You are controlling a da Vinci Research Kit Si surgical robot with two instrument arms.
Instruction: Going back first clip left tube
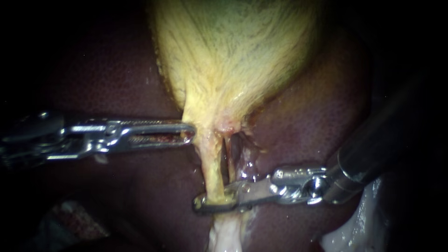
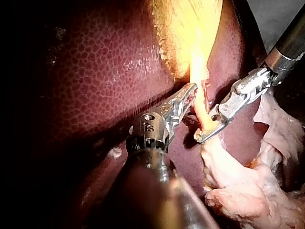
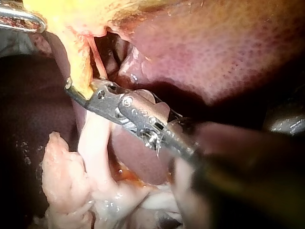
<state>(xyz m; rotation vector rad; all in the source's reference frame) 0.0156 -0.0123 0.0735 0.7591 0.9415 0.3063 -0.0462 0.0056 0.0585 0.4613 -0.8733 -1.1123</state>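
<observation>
The yellow gallbladder point(image 1: 233, 51) narrows to a neck above two tubes. My left instrument point(image 1: 186, 133) comes in level from the left, its jaws shut on the edge of the gallbladder's neck point(image 2: 196, 78) and holding it taut. The thicker yellow left tube point(image 1: 211, 170) runs down from the neck, and a thin reddish right tube point(image 1: 231, 158) lies beside it. My right instrument point(image 1: 215, 199) reaches in from the right. Its jaws stand open, one on each side of the left tube point(image 3: 81, 78), low down. I see no clip apart from the jaws.
Dark red liver point(image 1: 116, 84) surrounds the gallbladder on both sides. Pale fatty tissue point(image 3: 71, 176) hangs below the tubes, under the right instrument's jaws. More whitish tissue point(image 1: 354, 228) lies beneath the right instrument's shaft.
</observation>
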